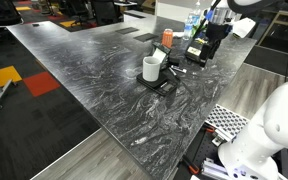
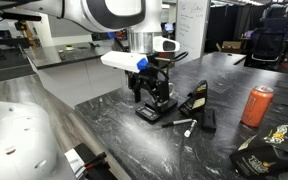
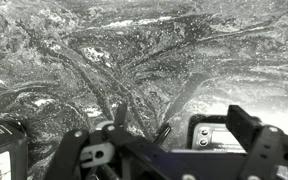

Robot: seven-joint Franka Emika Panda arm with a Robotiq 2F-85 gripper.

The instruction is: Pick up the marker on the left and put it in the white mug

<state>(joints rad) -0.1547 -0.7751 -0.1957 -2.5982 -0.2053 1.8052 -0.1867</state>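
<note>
End effector [image 2: 149, 90] hangs under the white arm, well above and off to the side of a flat black object [image 2: 156, 110] that lies well in from the edges of the dark marbled surface [image 2: 114, 125]. In the wrist view the end effector [image 3: 141, 122] shows two dark fingertips [image 3: 119, 113] with a wide gap between them over marbling, a marker tip and a corner of the flat black object. They have hold of nothing.

In an exterior view the white mug [image 1: 151, 68] stands upright just left of the end effector [image 1: 187, 55], away from every edge. It is at the flat black object [image 1: 164, 84], though I cannot tell whether it rests on it or stands just beside it. An orange can [image 1: 167, 37] stands beyond the mug, toward the far edge.

In an exterior view, right of the flat black object, a marker [image 2: 179, 123] lies flat on the surface, dark-bodied with a pale end, apart from the end effector. Just behind it a black slanted item [image 2: 196, 98] leans. Further right the orange can [image 2: 256, 105] stands upright toward the right edge. A black pouch with yellow print [image 2: 262, 155] lies at the near right corner.
</note>
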